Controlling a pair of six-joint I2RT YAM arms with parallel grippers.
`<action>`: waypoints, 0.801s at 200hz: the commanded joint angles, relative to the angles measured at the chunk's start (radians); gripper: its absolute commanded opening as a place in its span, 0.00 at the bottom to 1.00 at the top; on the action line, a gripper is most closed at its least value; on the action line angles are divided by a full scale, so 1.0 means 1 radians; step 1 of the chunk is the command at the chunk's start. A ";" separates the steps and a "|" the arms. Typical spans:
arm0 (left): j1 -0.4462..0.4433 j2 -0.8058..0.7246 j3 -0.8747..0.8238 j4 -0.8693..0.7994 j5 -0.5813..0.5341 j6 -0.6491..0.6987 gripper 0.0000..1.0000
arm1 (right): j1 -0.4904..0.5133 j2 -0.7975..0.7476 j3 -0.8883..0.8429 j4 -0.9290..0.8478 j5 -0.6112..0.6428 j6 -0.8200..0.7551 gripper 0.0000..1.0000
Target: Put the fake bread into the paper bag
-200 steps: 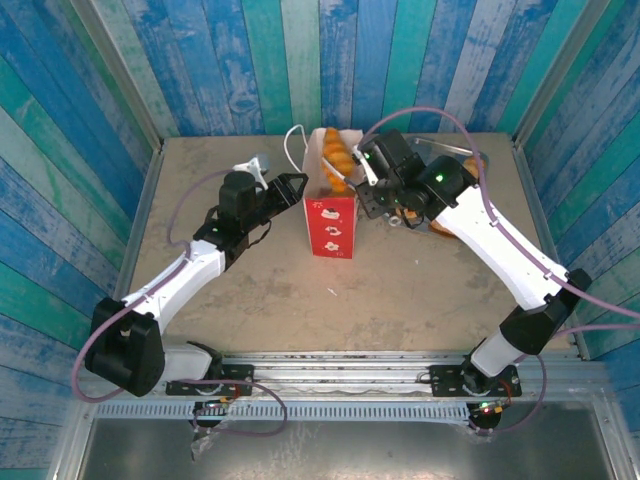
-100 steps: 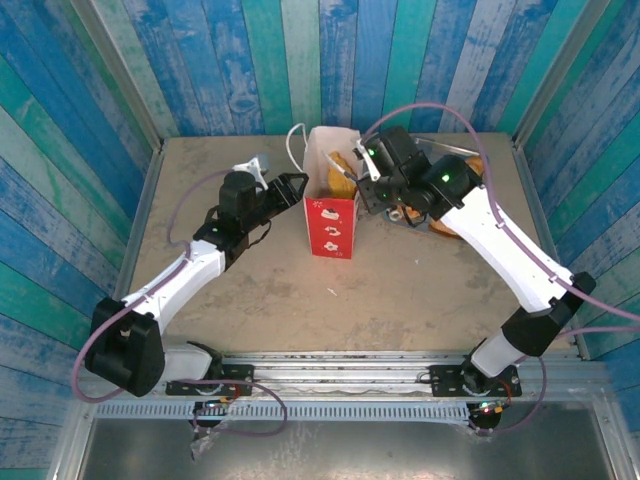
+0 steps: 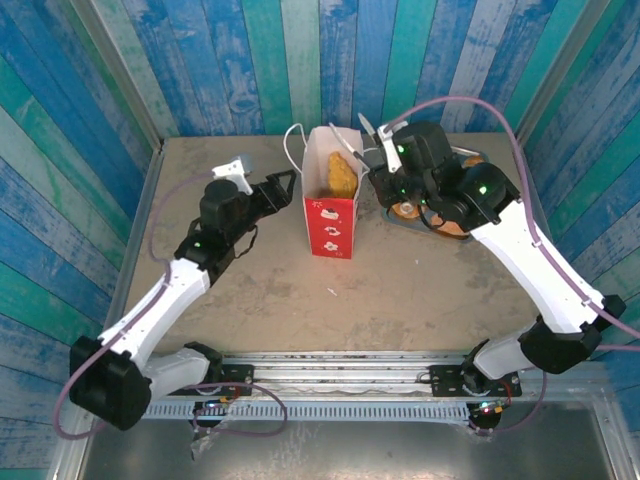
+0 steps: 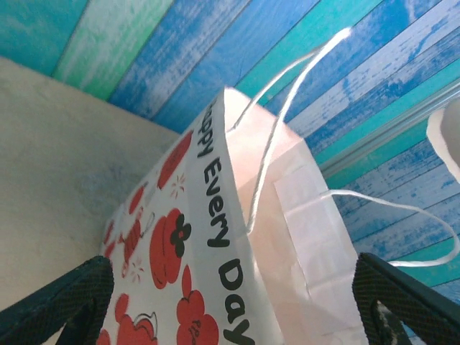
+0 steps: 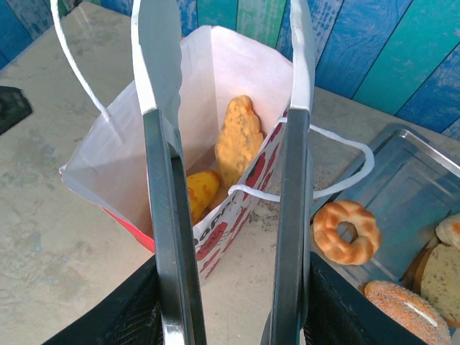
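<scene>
Table [image 3: 420,300]: is carrying everything, a pale mottled top with blue and green planks rising behind it.
Paper bag [image 3: 331,225]: is standing upright near the middle of the table's far edge, mouth gaping, white above and red below, its thin white loop handles [image 4: 287,122] arching up.
Tray [image 5: 402,194]: is lying flat toward the far right corner of the table, just beside the bag.
Left hand [image 3: 283,188]: is hanging at the bag's left side with its fingers [image 4: 57,302] spread wide, the bag's wall showing between them and touching neither.
Right hand [image 3: 395,172]: is pinching the tongs by their two arms, above the gap between bag and tray.
Tongs [image 5: 162,180]: are pointing over the bag's mouth, tips parted and gripping nothing.
Fake bread [image 5: 239,140]: a long golden piece is leaning inside the bag with a yellower piece [image 5: 201,190] beside it; a glazed ring [image 5: 346,231] and other pastries are lying on the tray.
Writing: black letters are running along the bag's white band, "Every" reading clearly, after letters ending "ppy" and before "Da".
</scene>
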 commanded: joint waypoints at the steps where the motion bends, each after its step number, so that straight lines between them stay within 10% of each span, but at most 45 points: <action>1: 0.000 -0.089 -0.028 -0.061 -0.095 0.078 0.94 | -0.026 -0.049 0.009 0.032 0.009 0.020 0.49; 110: 0.000 -0.375 -0.194 -0.148 -0.358 0.164 0.94 | -0.511 -0.163 -0.259 -0.080 -0.194 0.018 0.49; 160: 0.000 -0.371 -0.208 -0.144 -0.358 0.172 0.94 | -0.572 -0.049 -0.397 -0.085 -0.267 -0.007 0.50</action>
